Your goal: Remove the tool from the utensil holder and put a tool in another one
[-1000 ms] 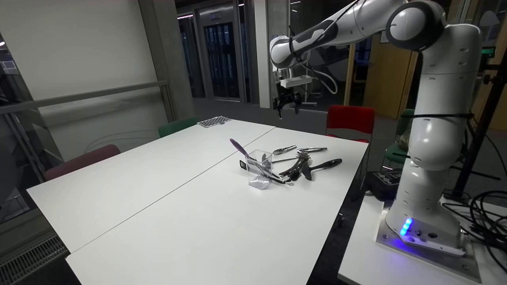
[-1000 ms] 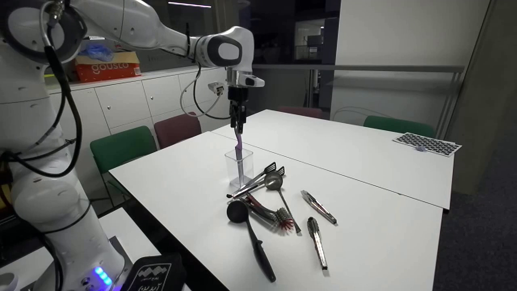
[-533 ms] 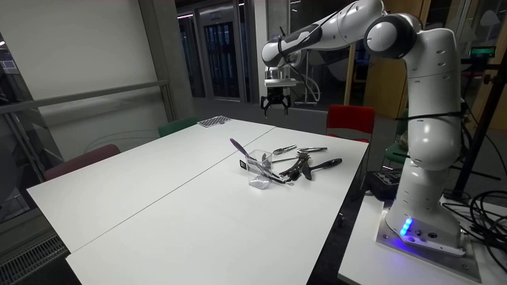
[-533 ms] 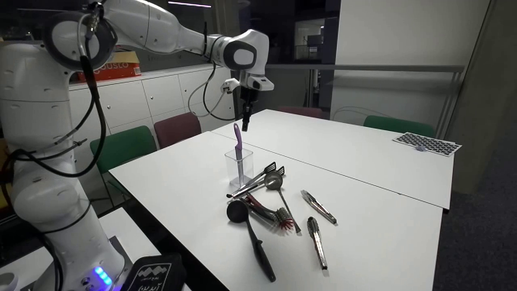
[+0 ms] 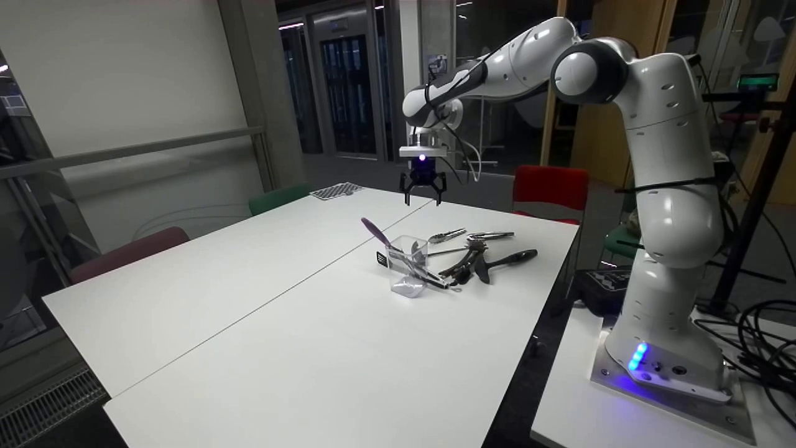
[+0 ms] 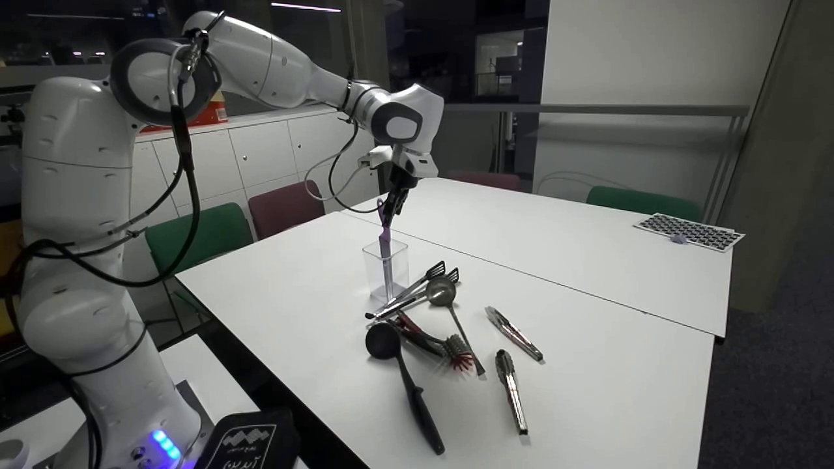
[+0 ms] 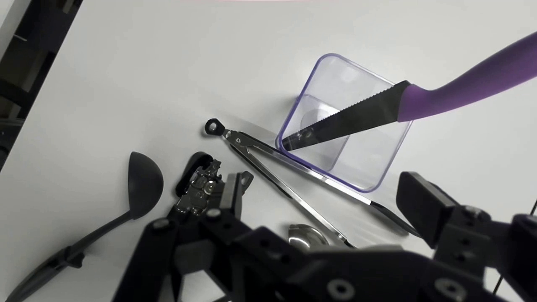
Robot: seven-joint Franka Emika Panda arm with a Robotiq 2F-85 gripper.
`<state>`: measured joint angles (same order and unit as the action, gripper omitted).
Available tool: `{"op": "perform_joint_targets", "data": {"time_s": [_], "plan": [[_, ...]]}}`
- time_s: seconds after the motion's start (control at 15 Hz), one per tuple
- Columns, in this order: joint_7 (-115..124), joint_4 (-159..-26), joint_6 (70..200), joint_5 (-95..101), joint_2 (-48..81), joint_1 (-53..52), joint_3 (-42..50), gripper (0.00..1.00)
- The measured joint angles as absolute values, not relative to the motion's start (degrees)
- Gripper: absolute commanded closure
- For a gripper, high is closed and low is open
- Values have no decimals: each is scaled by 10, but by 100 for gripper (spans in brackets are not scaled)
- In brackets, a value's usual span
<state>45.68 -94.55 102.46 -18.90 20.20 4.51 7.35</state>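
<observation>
One clear, square-sided plastic container point(image 7: 365, 151), your utensil holder, stands on the white tabletop point(image 6: 599, 384), right of centre in the wrist view, and one purple-handled knife point(image 7: 413, 102) with a dark grey blade leans inside it. From the wrist you can make out the blade's saw-toothed edge, while the handle runs off the right side of the frame. In an exterior view, where your black gripper point(image 5: 423, 202) hangs just above mid-frame with its two fingers spread wide, you see that handle whole, tilted to the upper left and apart from the gripper.

The wrist view also gives you the hinge joining the two arms of one pair of long silver tongs point(image 7: 346, 190), lying just beside the container. Their two black slotted heads point(image 6: 436, 269) show at mid-frame in an exterior view, where you can also count two short silver tongs point(image 6: 515, 334), one black ladle point(image 6: 416, 394), one grey metal ladle point(image 6: 443, 293) and one dark brush-like tool point(image 6: 433, 344) with red-tipped bristles. You have the black ladle at lower left in the wrist view too.

Both exterior views show you one black-and-white patterned board point(image 6: 689, 232) near the edge of the tabletop. In an exterior view you count two green chairs point(image 6: 202, 241) and two maroon chairs point(image 6: 287, 212); in an exterior view you also get one red chair point(image 5: 550, 186), right of centre.
</observation>
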Motion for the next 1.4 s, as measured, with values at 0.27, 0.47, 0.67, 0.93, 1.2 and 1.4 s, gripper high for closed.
{"op": "perform_joint_targets", "data": {"time_s": [0.27, 0.47, 0.67, 0.93, 1.2, 1.4], "plan": [[457, -943, 1025, -189, 201, 45, 74, 0], [457, -943, 1025, -189, 201, 45, 74, 0], [446, -947, 1022, -190, 204, 54, 79, 0], [377, -970, 1016, -183, 205, 100, 114, 0], [313, -999, 1015, -185, 206, 151, 148, 0], [306, -1019, 1016, -193, 209, 165, 152, 0]]}}
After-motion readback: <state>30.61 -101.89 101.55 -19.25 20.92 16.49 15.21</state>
